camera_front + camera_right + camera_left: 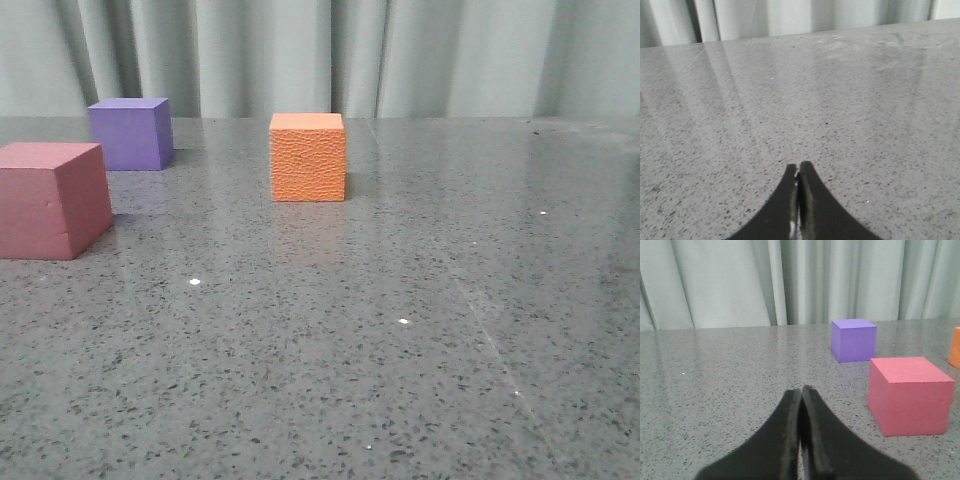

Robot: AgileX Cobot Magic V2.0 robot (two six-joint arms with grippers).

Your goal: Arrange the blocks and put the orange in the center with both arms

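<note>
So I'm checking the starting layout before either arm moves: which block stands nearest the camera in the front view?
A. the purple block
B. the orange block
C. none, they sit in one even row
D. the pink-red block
D. In the front view the pink-red block sits lowest and largest at the left edge, ahead of the orange block and the purple block, which stands farthest back.

Front camera sits low over the table (pixel 420 330); left wrist view shares its purple cube (pixel 130 133) and pink-red cube (pixel 50 200)
</note>
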